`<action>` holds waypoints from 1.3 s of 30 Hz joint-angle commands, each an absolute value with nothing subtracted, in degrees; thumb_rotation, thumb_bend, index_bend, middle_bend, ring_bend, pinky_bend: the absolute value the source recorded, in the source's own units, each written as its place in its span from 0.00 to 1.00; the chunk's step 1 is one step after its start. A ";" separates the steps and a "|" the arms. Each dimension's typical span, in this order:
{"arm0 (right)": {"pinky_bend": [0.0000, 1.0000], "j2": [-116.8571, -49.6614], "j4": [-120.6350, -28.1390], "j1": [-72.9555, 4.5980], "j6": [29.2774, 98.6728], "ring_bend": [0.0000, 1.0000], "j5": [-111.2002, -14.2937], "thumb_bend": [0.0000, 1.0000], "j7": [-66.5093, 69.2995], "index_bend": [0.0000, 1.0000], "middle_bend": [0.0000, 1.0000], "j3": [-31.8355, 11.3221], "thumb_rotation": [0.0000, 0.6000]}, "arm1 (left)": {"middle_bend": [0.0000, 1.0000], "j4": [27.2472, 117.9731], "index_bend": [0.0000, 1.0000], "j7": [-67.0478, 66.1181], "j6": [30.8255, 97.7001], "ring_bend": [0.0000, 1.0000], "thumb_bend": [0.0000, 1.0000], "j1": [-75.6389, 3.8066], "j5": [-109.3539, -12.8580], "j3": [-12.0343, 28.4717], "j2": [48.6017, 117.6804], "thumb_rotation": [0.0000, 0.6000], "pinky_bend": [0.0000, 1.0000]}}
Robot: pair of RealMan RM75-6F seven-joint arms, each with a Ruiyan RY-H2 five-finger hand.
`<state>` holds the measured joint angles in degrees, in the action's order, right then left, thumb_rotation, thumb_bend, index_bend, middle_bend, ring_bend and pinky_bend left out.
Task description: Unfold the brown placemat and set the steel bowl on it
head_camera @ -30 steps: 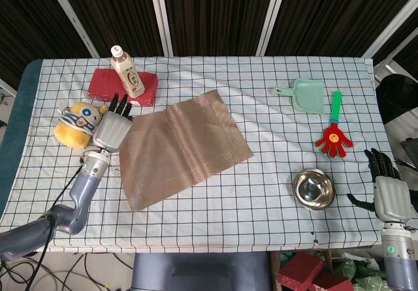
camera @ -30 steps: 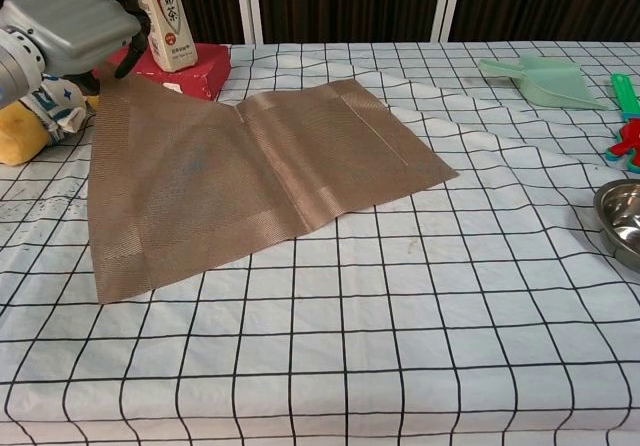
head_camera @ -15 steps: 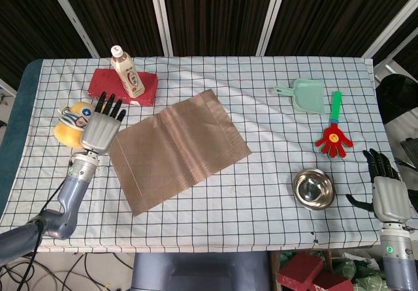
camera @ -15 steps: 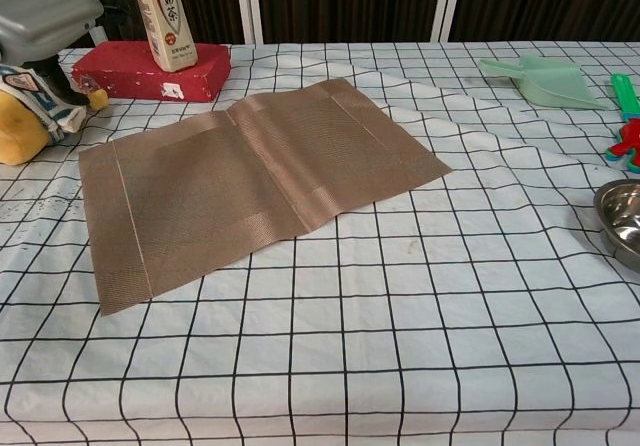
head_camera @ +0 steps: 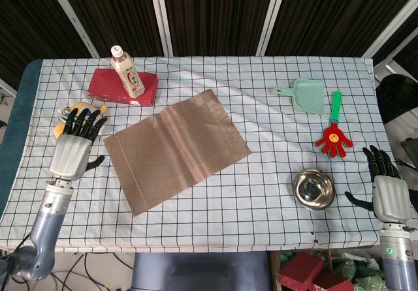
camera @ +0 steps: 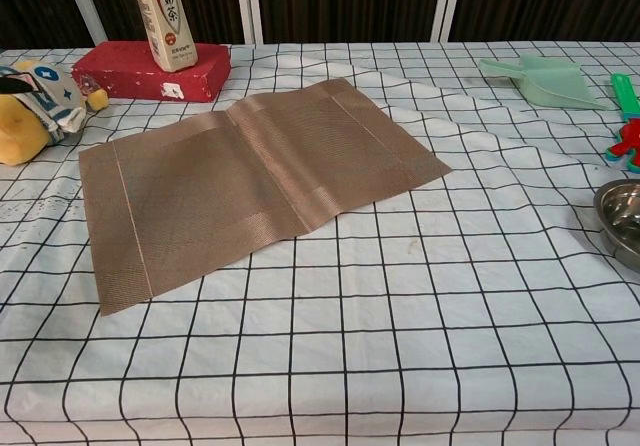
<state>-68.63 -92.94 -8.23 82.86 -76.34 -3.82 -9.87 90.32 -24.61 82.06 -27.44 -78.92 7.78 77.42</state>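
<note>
Lying flat unfolded, brown placemat; both robot hands empty, fingers spread.

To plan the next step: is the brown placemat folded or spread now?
Spread. The brown placemat lies flat in one layer on the tablecloth, all corners showing.

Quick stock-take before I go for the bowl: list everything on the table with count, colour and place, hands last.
brown placemat: one, brown, unfolded flat, left of centre
steel bowl: one, silver, front right, off the mat
bottle: one, white and brown, upright on the red block
red block: one, red, back left
plush toy: one, yellow, left edge, beside the mat
dustpan: one, pale green, back right
hand clapper: one, green handle, red palm, right side
tablecloth: one, white with black grid
left hand: open, left of the mat, touching nothing
right hand: open, right of the bowl, off the table edge
</note>
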 commanded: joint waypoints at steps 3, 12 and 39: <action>0.18 -68.53 -93.29 -8.40 83.28 0.01 -76.50 0.03 -4.34 0.09 0.02 -10.32 1.00 | 0.06 94.40 0.12 -20.42 88.31 0.03 0.02 -21.25 -81.91 4.62 74.52 1.00 0.03; 0.18 -68.06 -93.33 -12.40 81.87 0.01 -79.08 0.02 -9.62 0.09 0.02 -12.19 1.00 | 0.03 90.42 0.08 -16.29 95.12 0.00 0.02 -15.62 -86.04 2.87 76.05 1.00 0.01; 0.20 -82.81 -80.46 -39.31 57.04 0.06 -77.84 0.00 -29.47 0.17 0.08 -14.48 1.00 | 0.02 86.33 0.07 -11.51 91.36 0.00 0.02 -15.31 -85.24 6.90 77.72 1.00 0.01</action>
<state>-81.15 -82.14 -38.03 58.22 -78.72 -29.45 -14.81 86.38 -11.57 91.43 -15.30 -85.31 6.84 77.72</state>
